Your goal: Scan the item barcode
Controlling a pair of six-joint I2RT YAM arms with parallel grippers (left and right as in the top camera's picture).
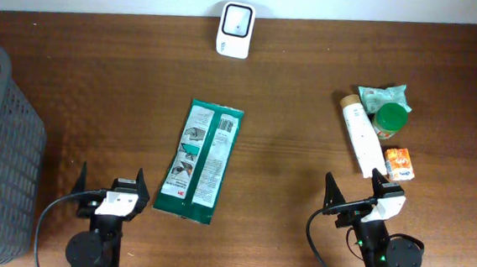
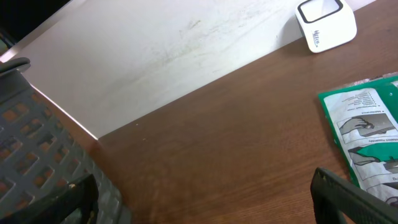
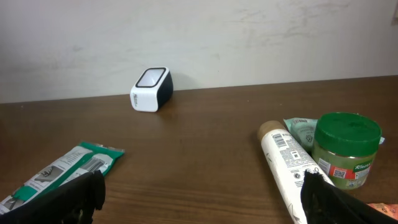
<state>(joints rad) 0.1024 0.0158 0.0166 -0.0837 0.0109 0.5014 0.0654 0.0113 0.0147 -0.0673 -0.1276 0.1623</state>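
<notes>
- The brown wooden worktop [image 1: 309, 88] carried everything, with a pale wall along its far edge.
- A grey mesh basket [image 1: 1, 151] stood at the left edge of the worktop, well apart from the other things.
- A green packet [image 1: 199, 160] lay flat near the middle, its white printed panel facing up and its long side slightly tilted. It was just beside the left arm and touched nothing.
- The left fingers [image 1: 141, 180] were spread wide and held nothing, low at the near edge between basket and packet.
- The right fingers [image 1: 330, 190] were likewise spread wide and empty, at the near edge just short of the tube's near end.
- A white tube [image 1: 359, 139] lay on its side at the right, brown cap toward the wall, with a barcode showing near that cap.
- A green-lidded jar [image 1: 390, 119] stood upright just beside the tube.
- The white scanner [image 1: 235, 30] sat at the far edge by the wall, well apart from every item.
- A green-and-white pouch [image 1: 384, 95] lay behind the jar.
- A small orange box [image 1: 400, 163] lay by the tube's near end.
</notes>
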